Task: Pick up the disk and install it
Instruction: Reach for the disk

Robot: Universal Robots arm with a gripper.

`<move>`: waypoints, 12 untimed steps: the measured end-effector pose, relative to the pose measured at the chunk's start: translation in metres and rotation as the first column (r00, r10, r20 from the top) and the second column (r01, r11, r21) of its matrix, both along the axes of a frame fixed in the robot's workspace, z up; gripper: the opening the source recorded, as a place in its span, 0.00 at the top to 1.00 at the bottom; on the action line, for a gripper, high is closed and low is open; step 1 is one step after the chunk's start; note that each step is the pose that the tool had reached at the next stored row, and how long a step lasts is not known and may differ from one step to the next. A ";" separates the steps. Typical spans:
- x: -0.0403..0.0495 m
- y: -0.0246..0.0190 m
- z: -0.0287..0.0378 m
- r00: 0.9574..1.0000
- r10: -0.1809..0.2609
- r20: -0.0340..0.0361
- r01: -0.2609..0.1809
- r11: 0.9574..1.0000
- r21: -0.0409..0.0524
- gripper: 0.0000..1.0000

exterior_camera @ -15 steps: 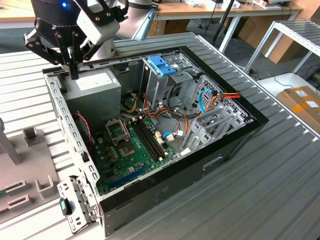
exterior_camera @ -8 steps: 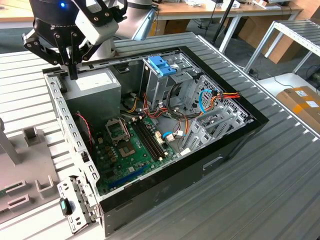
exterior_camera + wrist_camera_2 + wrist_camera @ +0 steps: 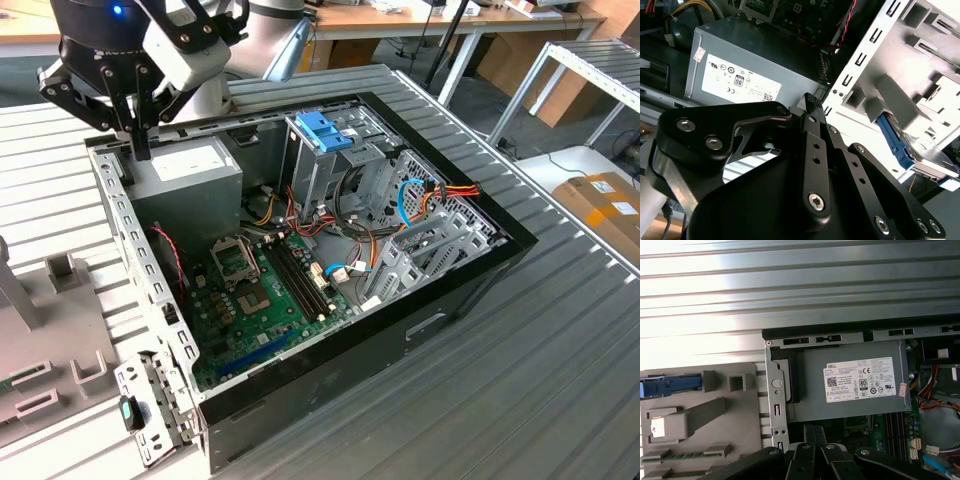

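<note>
The claw hangs over the rear corner of the open computer case, at the exterior view's left, just above the grey power supply. In both wrist views its two black fingers are pressed together with nothing between them: in the second wrist view the claw narrows to a single tip in front of the power supply, and in the first wrist view the claw sits near the edge of the power supply.

The disk is outside the case, seated in a grey fixture plate beside the case wall, with its light-blue frame and a strip of shiny metal showing. In the first wrist view the disk lies at the far side of the fixture plate, well apart from the claw.

Inside the case are the green motherboard and the metal drive cage, topped by a blue latch. Case and plate rest on a ribbed metal bench.
</note>
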State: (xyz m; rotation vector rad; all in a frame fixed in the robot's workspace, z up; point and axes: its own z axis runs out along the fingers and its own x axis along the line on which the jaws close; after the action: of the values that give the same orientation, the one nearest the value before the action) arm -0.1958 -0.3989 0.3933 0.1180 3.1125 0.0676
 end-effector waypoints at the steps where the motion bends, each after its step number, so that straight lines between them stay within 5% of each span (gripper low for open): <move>1: -0.0003 0.0000 0.0000 1.000 0.000 0.000 0.000 1.000 0.000 0.90; 12: -0.0068 0.0000 0.0000 1.000 0.000 0.000 0.000 1.000 0.000 0.90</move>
State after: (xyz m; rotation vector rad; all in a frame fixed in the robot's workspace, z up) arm -0.2025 -0.3989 0.3933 0.1181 3.1125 0.0676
